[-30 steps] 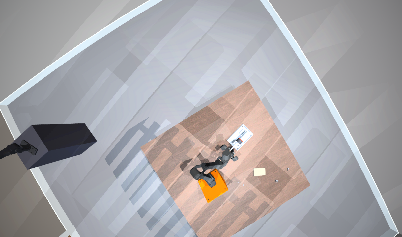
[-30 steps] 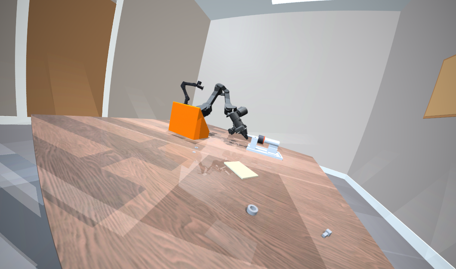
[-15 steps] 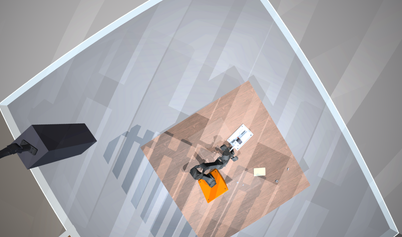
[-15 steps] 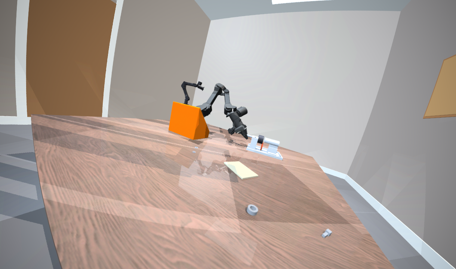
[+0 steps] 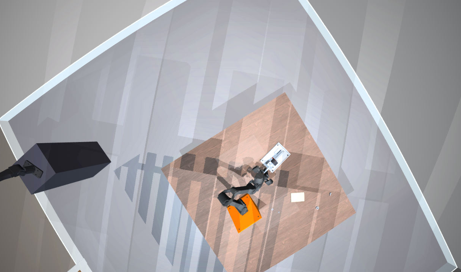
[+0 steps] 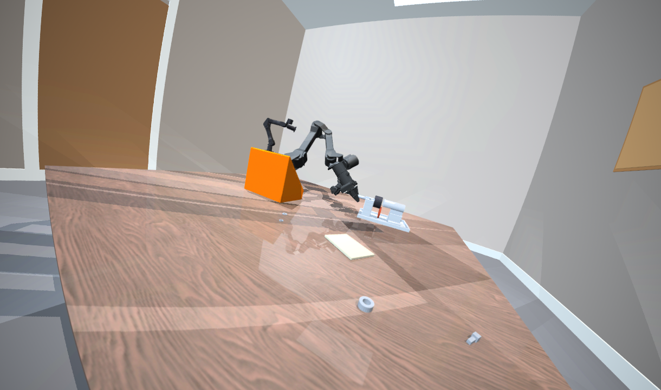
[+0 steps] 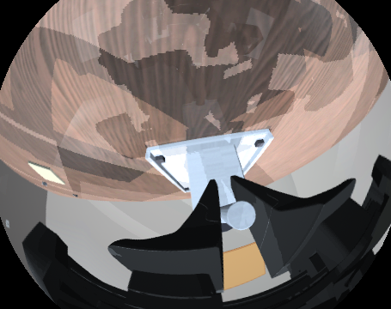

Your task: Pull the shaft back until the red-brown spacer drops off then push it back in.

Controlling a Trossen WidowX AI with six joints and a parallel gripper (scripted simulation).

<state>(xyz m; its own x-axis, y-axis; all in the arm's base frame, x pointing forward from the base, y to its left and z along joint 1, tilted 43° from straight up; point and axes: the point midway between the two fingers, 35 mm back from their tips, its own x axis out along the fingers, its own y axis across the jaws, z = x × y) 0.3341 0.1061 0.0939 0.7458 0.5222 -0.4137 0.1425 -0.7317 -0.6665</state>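
My gripper (image 6: 358,198) (image 7: 222,182) is shut on the shaft (image 6: 361,196) (image 7: 241,215), whose round end shows between the fingers in the wrist view. The shaft passes into the near post (image 6: 367,207) of the white fixture. Black spacers (image 6: 377,201) sit in line with it. The red-brown spacer (image 6: 379,212) stands roughly upright below the shaft line, between the near post and the big housing block (image 6: 395,215). It is off the shaft line; whether it rests on the base is too small to tell. The gap between the black spacers and the housing is hard to make out.
The fixture's white base plate (image 5: 285,154) (image 6: 403,227) lies under the posts. A cream pad (image 5: 297,197) (image 6: 349,246), a grey ring (image 5: 317,207) (image 6: 365,304) and a small grey part (image 5: 330,194) (image 6: 473,338) lie away from it. The orange arm mount (image 5: 247,220) (image 6: 267,174) stands behind.
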